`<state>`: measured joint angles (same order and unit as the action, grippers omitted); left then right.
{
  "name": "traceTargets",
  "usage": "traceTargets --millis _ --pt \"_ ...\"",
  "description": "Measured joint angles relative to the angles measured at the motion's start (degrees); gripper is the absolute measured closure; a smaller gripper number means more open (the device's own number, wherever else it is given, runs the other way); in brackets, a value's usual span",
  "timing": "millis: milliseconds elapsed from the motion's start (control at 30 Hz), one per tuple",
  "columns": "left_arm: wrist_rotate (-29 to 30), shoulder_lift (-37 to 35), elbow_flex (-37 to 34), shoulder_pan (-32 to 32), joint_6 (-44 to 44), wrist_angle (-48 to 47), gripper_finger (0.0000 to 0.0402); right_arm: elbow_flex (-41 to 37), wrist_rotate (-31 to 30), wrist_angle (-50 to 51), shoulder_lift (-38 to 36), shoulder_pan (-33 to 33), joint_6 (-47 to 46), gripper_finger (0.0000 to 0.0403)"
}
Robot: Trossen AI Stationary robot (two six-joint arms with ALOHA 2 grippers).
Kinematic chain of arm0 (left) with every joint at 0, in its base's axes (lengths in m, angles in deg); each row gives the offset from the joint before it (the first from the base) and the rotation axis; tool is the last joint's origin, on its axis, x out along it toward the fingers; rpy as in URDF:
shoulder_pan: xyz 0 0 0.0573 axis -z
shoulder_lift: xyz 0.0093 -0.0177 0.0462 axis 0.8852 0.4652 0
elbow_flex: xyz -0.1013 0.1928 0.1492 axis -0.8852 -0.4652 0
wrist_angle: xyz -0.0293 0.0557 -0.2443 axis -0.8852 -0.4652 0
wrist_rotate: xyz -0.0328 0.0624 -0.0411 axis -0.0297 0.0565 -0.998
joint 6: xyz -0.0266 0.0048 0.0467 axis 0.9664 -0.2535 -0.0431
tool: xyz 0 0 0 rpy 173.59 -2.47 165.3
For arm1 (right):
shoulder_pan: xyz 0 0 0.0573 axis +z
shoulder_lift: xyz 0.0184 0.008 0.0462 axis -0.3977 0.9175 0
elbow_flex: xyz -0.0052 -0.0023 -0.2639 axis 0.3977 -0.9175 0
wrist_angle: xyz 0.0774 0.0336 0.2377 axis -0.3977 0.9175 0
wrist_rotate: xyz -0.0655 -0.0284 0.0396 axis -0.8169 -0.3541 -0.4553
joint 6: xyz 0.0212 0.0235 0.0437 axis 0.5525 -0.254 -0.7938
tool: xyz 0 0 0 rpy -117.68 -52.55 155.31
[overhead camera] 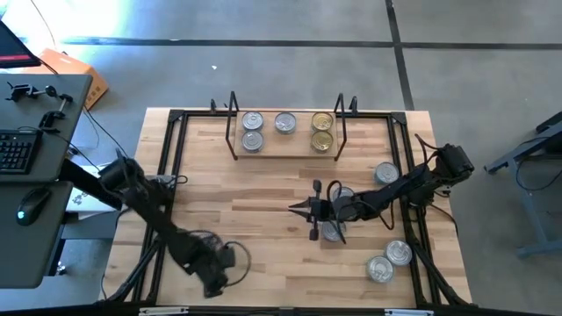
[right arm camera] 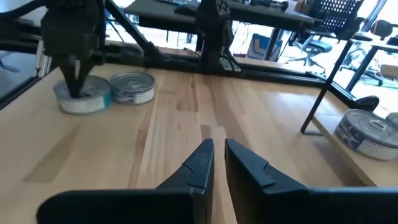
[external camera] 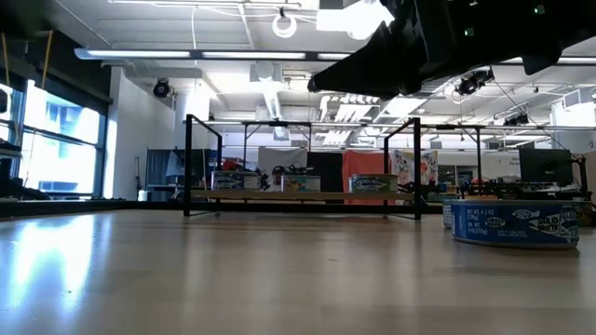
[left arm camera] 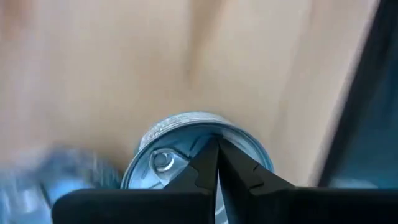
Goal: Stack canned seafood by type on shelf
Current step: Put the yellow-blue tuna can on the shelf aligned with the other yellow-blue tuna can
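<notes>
The shelf (overhead camera: 285, 151) stands at the table's far edge with several silver and gold-topped tins of canned seafood (overhead camera: 252, 140) on its board. More tins (overhead camera: 399, 253) lie on the table at the right. At the near left, my left gripper (left arm camera: 217, 144) is shut and points down over the lid of a silver tin (left arm camera: 186, 134). A second tin (right arm camera: 132, 87) sits right beside that one. In the high view the arm hides both. My right gripper (right arm camera: 219, 144) is shut, holds nothing, and hovers level over mid-table (overhead camera: 294, 208). My left gripper's shut fingertips (right arm camera: 77, 92) come from above onto the tin's lid (left arm camera: 163, 160), with nothing between them. Whether they touch the lid or stop just above it, I cannot tell. The tin rests flat on the table.
Black frame rails (overhead camera: 171, 175) run around the tabletop. Tins (overhead camera: 332, 230) lie under and beside my right arm. A blue-labelled tin (external camera: 515, 223) stands close at the right in the low view. A desk with a keyboard (overhead camera: 18, 149) is off the left edge.
</notes>
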<state>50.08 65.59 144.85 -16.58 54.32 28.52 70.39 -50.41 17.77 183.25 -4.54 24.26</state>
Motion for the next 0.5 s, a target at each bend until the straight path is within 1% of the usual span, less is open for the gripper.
traceTargets --millis 67,200,367,433,500 --pt "4.0 0.1 -0.1 -2.6 -7.9 2.6 0.0398 0.0 0.0 0.1 0.0 0.0 -0.2 0.0373" --pt "9.6 0.6 -0.3 -9.1 -26.0 10.0 0.0401 0.0 0.0 0.2 0.0 0.1 -2.2 0.0373" --pt "14.5 0.5 -0.3 -16.6 -53.1 19.1 0.0401 0.0 -1.0 -1.9 0.0 2.8 -4.8 0.0373" --pt "14.9 -0.2 -0.3 -19.1 -59.4 21.0 0.0401 0.0 -4.1 -3.8 0.0 5.1 -5.0 0.0373" --pt "15.4 -1.6 -0.3 -20.6 -62.4 19.9 0.0401 0.0 -8.0 -5.0 0.0 7.5 -5.0 0.0373"
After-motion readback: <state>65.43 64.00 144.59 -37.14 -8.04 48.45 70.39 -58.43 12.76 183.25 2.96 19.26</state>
